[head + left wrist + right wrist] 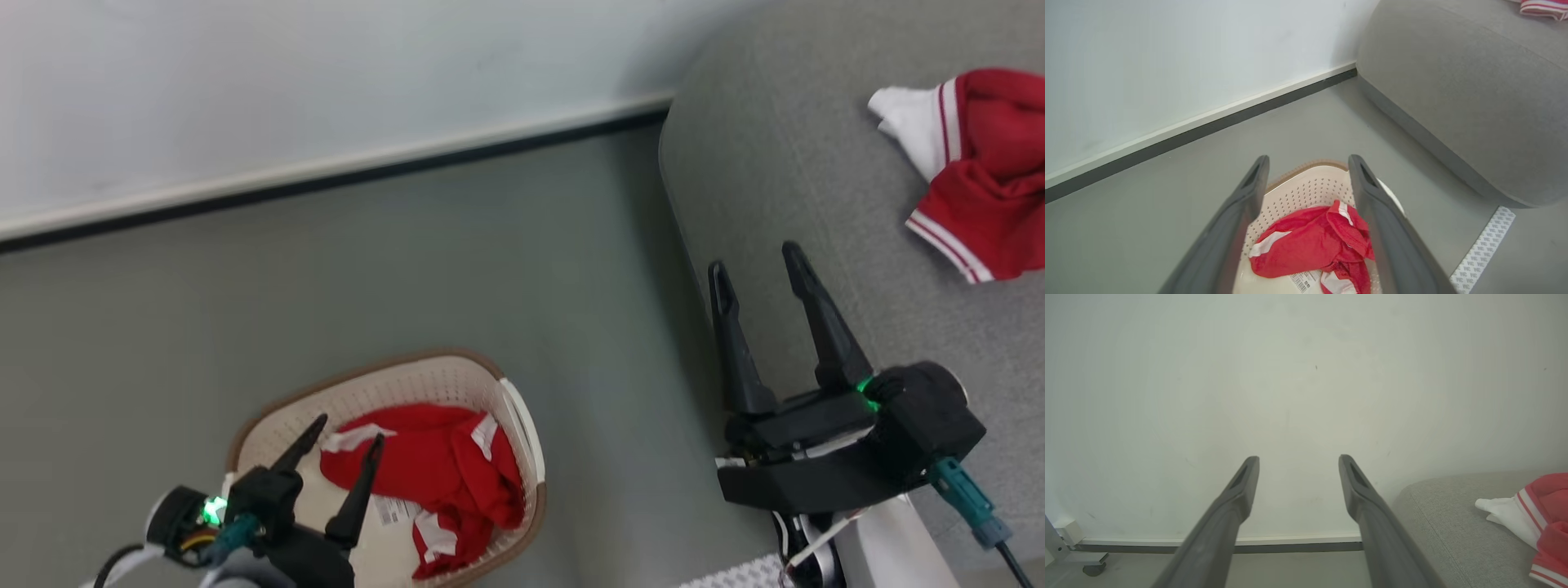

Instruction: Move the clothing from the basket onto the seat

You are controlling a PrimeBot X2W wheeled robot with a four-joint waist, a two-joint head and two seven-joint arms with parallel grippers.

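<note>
hovering open, left tool (349, 429) over basket (412, 390) of red clothing (437, 469).

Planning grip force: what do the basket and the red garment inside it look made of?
The basket looks like rigid cream plastic, matte, judging by its moulded rows of holes. The red garment is soft fabric with white stripes, crumpled into folds; fibre unclear.

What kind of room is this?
Probably a home-like test room: a grey upholstered seat, a laundry basket holding red clothing on the grey floor, and a plain white wall.
</note>
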